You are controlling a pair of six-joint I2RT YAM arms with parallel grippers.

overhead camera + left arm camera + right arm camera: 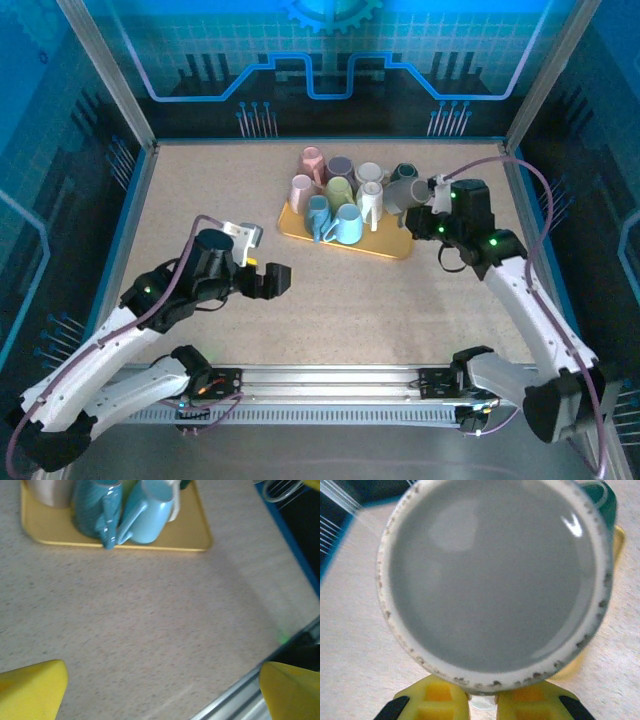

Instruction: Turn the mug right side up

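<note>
The grey mug (405, 193) is at the right end of the yellow tray (392, 250), tipped on its side with its base facing right, towards the right gripper (437, 195). In the right wrist view the mug's speckled foot ring and grey underside face the camera. The two yellow fingers (437, 700) sit close together at its lower edge, clenched on the mug. Whether it rests on the tray or is held above it cannot be told. A dark green mug (403, 172) stands just beyond it, and other mugs crowd the tray to the left, among them a light blue mug (348, 225). The left gripper (275, 280) hovers over the bare table (350, 320), near and left of the tray, its fingers spread wide and holding nothing.
</note>
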